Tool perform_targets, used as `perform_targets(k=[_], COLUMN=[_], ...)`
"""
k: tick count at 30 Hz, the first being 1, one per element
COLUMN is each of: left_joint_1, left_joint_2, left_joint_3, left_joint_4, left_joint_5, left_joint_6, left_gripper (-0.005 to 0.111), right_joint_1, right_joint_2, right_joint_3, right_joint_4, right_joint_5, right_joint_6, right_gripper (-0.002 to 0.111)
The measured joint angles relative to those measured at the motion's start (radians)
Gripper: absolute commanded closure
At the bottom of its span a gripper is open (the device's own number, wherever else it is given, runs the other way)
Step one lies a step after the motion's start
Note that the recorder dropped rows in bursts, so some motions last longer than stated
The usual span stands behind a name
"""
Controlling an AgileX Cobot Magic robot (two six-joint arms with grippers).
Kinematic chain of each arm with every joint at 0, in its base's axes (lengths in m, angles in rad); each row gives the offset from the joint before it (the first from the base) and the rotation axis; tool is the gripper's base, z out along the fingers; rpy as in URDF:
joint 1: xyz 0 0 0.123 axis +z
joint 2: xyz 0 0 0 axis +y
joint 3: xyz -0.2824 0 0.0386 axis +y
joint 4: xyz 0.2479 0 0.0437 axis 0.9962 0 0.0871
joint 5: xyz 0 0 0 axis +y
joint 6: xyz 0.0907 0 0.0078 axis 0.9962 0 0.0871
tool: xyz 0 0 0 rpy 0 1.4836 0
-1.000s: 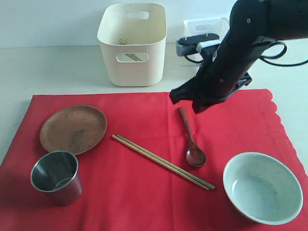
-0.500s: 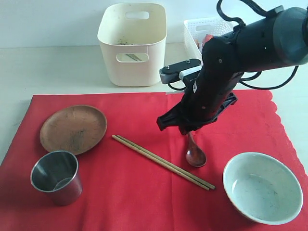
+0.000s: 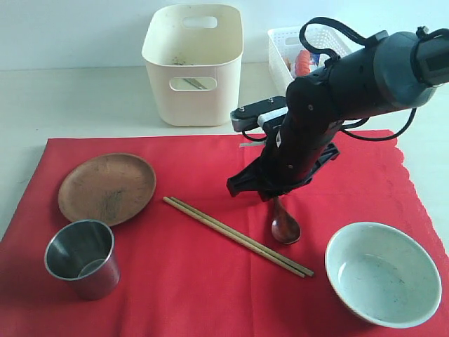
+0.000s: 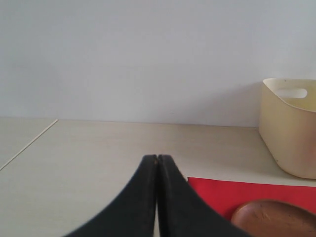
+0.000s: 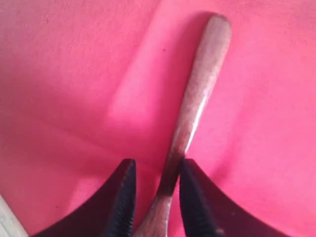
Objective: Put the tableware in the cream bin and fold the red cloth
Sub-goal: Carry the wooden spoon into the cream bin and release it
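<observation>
The dark wooden spoon (image 3: 285, 229) lies on the red cloth (image 3: 175, 281), handle pointing toward the back. My right gripper (image 3: 270, 193) is down over that handle, open, its fingers either side of the handle (image 5: 197, 94) with a gap on one side; in the right wrist view the gripper (image 5: 157, 164) sits low on the cloth. Also on the cloth are the brown plate (image 3: 106, 188), steel cup (image 3: 81, 258), chopsticks (image 3: 238, 236) and pale bowl (image 3: 382, 272). The cream bin (image 3: 193, 63) stands behind the cloth. My left gripper (image 4: 157, 157) is shut on nothing, off to the left. The knife is not clearly seen.
A white lattice basket (image 3: 298, 42) with food items stands right of the bin, behind my right arm. The left wrist view shows bare table, the bin's side (image 4: 289, 128) and the plate's rim (image 4: 276, 219). The cloth's scalloped edge (image 3: 414, 189) is on the right.
My right arm has come down and toward the front, from above the spoon's handle tip to low over the handle. Nothing on the cloth has moved.
</observation>
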Motion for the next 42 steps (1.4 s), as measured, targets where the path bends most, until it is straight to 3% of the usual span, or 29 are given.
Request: perform_targets(k=[6, 13, 28, 42], left_joint_1=[0.0, 0.0, 0.0, 0.0], left_joint_2=[0.0, 0.0, 0.0, 0.0], left_joint_3=[0.0, 0.0, 0.0, 0.0], left_joint_4=[0.0, 0.0, 0.0, 0.0], left_joint_5=[0.0, 0.0, 0.0, 0.0], left_joint_6=[0.0, 0.0, 0.0, 0.0], left_gripper=[0.104, 0.104, 0.104, 0.104], right_joint_1=[0.0, 0.0, 0.0, 0.0], right_joint_2=[0.025, 0.027, -0.122, -0.172], right_joint_3=[0.0, 0.0, 0.0, -0.023], right_joint_4=[-0.002, -0.006, -0.004, -0.043], right_joint_5=[-0.002, -0.005, -0.08, -0.551], right_joint_6=[0.0, 0.0, 0.0, 0.0], right_gripper=[0.08, 0.108, 0.108, 0.108])
